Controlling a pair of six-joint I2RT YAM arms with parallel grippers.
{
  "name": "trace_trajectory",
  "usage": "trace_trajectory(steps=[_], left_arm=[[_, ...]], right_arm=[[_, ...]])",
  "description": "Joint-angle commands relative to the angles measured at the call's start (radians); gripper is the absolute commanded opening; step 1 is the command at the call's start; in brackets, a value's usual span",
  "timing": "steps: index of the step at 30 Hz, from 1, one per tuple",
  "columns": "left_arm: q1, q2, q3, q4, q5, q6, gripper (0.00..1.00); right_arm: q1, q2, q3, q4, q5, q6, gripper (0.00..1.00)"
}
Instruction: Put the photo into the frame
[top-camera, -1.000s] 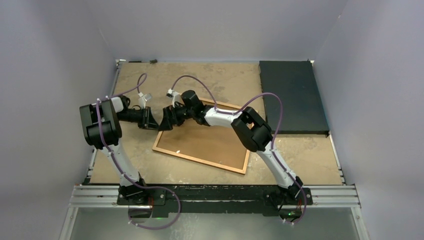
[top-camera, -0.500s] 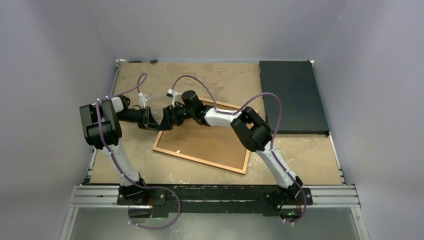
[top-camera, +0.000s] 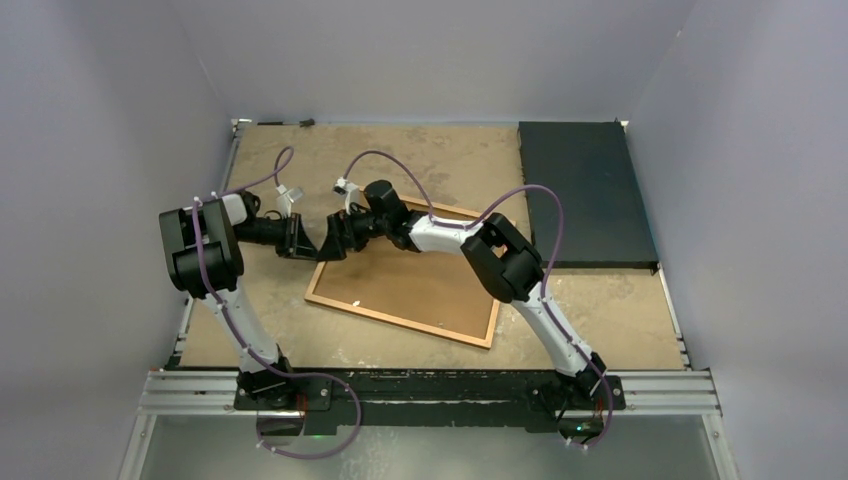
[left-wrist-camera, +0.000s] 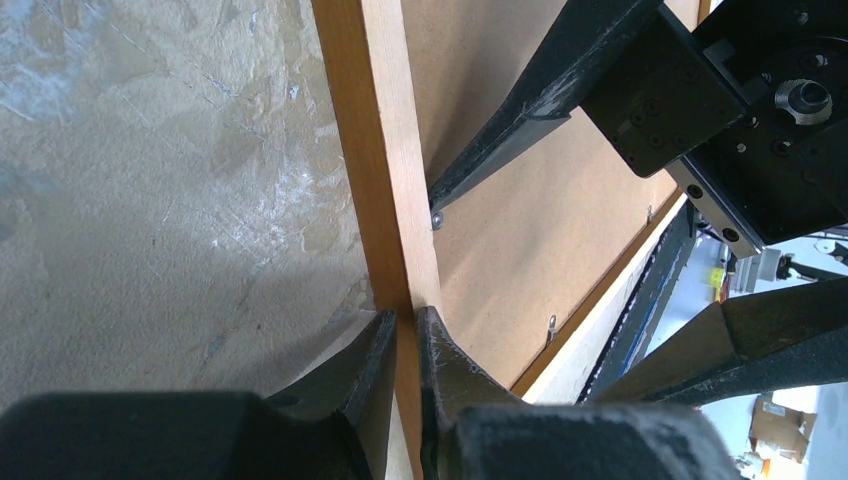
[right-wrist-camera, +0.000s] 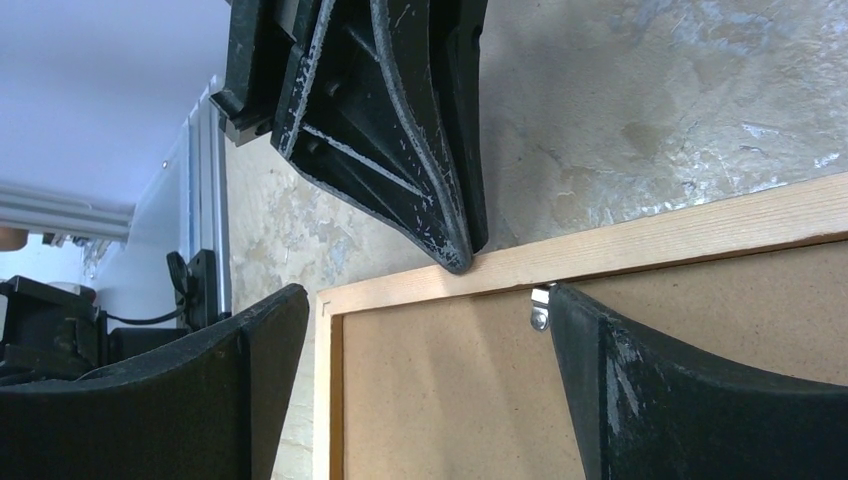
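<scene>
Pinching the frame (top-camera: 405, 285) by its left wooden rail, my left gripper (left-wrist-camera: 405, 325) is almost closed, a jaw on each face of that thin rail. Over the last second the jaws have only tightened a shade and neither arm has shifted, so the task stands where it was. The frame lies face down in the middle of the surface (top-camera: 440, 160), with its brown backing board (right-wrist-camera: 440, 400) up and seated.

My right gripper (right-wrist-camera: 425, 310) hangs over the frame's left end, jaws spread wide and holding nothing, one fingertip at a small metal tab (right-wrist-camera: 540, 305) on the board's edge. I judge the job nearly done: the back is closed and the photo shows in no view, so it is likely already inside.

That tab and a second tab (left-wrist-camera: 551, 322) along another rail look likely to keep the board from lifting, and my two grippers crowd each other here. A black slab (top-camera: 583, 190) lies at the far right, away from this end.
</scene>
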Motion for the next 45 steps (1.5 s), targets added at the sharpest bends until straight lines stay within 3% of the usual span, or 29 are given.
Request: trace_trajectory(steps=[1, 7, 11, 15, 19, 23, 26, 35, 39, 45], left_arm=[[0.002, 0.005, 0.002, 0.037, -0.063, 0.048, 0.1], [0.003, -0.011, 0.032, 0.0, -0.082, 0.057, 0.12], [0.004, -0.044, 0.048, -0.013, -0.094, 0.058, 0.19], [0.004, -0.119, 0.051, -0.017, -0.125, 0.059, 0.27], [0.004, -0.22, 0.065, -0.046, -0.162, 0.061, 0.39], [0.005, -0.305, 0.097, -0.116, -0.173, 0.08, 0.7], [0.004, -0.367, 0.108, -0.159, -0.202, 0.078, 0.77], [0.004, -0.507, 0.059, -0.184, -0.266, 0.075, 0.81], [0.004, -0.531, 0.047, -0.186, -0.276, 0.074, 0.73], [0.004, -0.554, 0.049, -0.192, -0.301, 0.069, 0.71]], right_arm=[[0.001, -0.016, 0.023, -0.019, -0.044, -0.028, 0.92], [0.0, -0.254, -0.067, -0.169, 0.245, -0.227, 0.99], [0.009, -0.47, -0.303, -0.202, 0.38, -0.334, 0.99], [0.056, -0.657, -0.566, -0.216, 0.464, -0.366, 0.92], [0.128, -0.776, -0.741, -0.221, 0.532, -0.343, 0.83], [0.214, -0.796, -0.808, -0.221, 0.616, -0.341, 0.82], [0.265, -0.766, -0.814, -0.224, 0.673, -0.344, 0.81], [0.343, -0.713, -0.815, -0.206, 0.852, -0.327, 0.68], [0.385, -0.682, -0.813, -0.202, 0.918, -0.33, 0.62], [0.438, -0.665, -0.821, -0.195, 0.984, -0.331, 0.53]])
